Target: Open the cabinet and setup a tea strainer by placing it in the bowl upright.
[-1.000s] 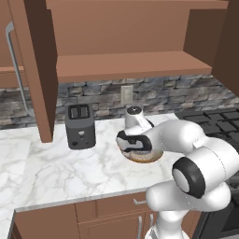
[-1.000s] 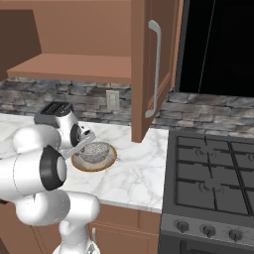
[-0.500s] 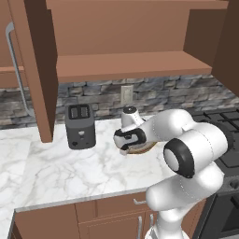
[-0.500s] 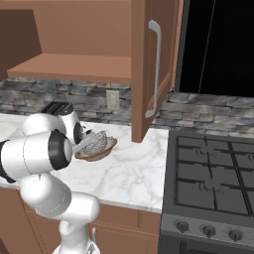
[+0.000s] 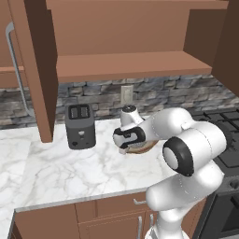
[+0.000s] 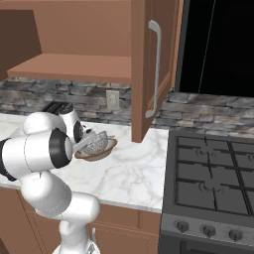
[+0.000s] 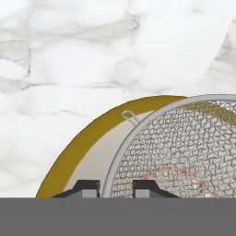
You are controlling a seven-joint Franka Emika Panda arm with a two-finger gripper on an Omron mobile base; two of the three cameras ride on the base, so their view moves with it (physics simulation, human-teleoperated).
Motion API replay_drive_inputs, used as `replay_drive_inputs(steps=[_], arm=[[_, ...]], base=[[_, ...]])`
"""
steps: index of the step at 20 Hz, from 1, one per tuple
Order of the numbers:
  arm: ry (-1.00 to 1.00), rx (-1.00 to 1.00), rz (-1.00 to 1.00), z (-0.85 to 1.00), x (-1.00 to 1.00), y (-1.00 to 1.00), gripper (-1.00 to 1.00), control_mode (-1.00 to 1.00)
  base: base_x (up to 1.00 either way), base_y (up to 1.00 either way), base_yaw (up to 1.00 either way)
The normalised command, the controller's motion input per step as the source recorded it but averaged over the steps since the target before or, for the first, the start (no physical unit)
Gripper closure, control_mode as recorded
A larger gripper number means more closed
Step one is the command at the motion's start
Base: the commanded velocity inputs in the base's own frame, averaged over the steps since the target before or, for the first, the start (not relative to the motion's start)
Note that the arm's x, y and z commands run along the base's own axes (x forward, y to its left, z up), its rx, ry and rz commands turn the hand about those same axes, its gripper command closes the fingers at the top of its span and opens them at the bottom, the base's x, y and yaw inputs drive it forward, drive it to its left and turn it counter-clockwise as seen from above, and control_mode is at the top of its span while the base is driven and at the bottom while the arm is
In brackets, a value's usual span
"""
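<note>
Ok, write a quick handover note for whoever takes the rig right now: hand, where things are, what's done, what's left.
Hand: shut on the tea strainer, gripping its rim, low over the bowl.
Cabinet: both doors open, shelf bare.
Bowl: on the marble counter, right of the toaster.
Tea strainer: mesh cup sits over the bowl in the right base view; whether it rests on the bottom cannot be told.
Done: cabinet opened, strainer brought to the bowl.
Left: settle it upright, release, withdraw.
</note>
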Motion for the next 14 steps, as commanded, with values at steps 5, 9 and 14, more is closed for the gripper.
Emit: replay_drive_inputs(steps=[5, 9, 14], arm=[[-0.03, 0.03, 0.00, 0.02, -0.19, 0.00, 1.00, -1.00], [-0.05, 0.05, 0.00, 0.08, -0.28, 0.00, 1.00, -1.00], [-0.05, 0.05, 0.00, 0.07, -0.21, 0.00, 1.00, -1.00]], base=[[0.00, 0.00, 0.00], [0.00, 0.00, 0.00], [0.00, 0.00, 0.00]])
